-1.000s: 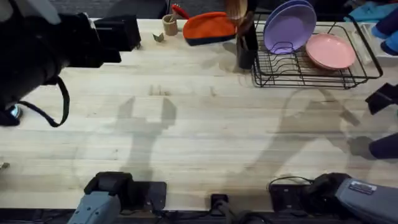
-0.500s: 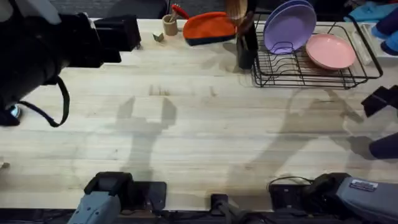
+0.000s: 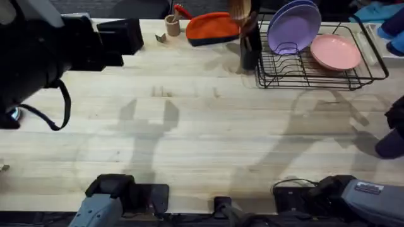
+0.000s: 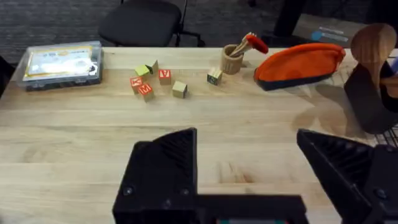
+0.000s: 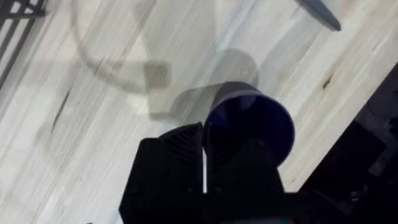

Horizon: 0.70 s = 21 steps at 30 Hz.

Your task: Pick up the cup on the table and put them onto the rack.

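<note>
One blue cup (image 5: 252, 121) on the table (image 3: 208, 126), just the one. One wire rack (image 3: 315, 66), and in it two lavender plates (image 3: 293, 26) standing, plus one pink plate (image 3: 334, 52) — three plates all told. One black utensil holder (image 3: 250, 50) beside it. One orange pouch (image 4: 301, 59). One small wooden cup (image 4: 232, 60). Seven little blocks (image 4: 144, 89) scattered at the far edge. One clear box (image 4: 61, 62). Two arms at work, two grippers: left (image 4: 249, 162), right (image 5: 203, 171).
</note>
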### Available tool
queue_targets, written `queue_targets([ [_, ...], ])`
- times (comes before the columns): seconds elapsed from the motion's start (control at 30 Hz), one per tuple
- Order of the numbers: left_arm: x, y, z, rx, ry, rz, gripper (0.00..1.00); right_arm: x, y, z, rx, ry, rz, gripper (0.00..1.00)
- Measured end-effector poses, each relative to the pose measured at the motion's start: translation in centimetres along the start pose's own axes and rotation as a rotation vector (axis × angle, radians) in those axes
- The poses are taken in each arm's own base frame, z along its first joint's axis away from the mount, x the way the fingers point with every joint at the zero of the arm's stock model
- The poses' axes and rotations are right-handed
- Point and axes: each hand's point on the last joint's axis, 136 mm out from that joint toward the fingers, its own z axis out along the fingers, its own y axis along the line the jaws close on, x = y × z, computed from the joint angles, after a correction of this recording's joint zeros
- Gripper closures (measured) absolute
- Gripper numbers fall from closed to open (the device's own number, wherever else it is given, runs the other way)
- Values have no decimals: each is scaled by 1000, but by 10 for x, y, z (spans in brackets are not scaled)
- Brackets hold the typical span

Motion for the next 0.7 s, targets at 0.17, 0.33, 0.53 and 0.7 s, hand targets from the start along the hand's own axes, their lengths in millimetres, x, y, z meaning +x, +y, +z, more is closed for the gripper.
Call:
queue_targets([
  [0.17, 0, 0, 0, 0, 0, 0, 7, -1, -2, -1, 8, -4, 5, 967],
  [0.33, 0, 0, 0, 0, 0, 0, 8, -4, -3, -12, -4, -43, 17, 967],
  [0.53, 0, 0, 0, 0, 0, 0, 7, -8, 0, -36, -33, -126, 15, 969],
  [0.7, 0, 0, 0, 0, 0, 0, 7, -7, 10, -55, -67, -184, -17, 970],
])
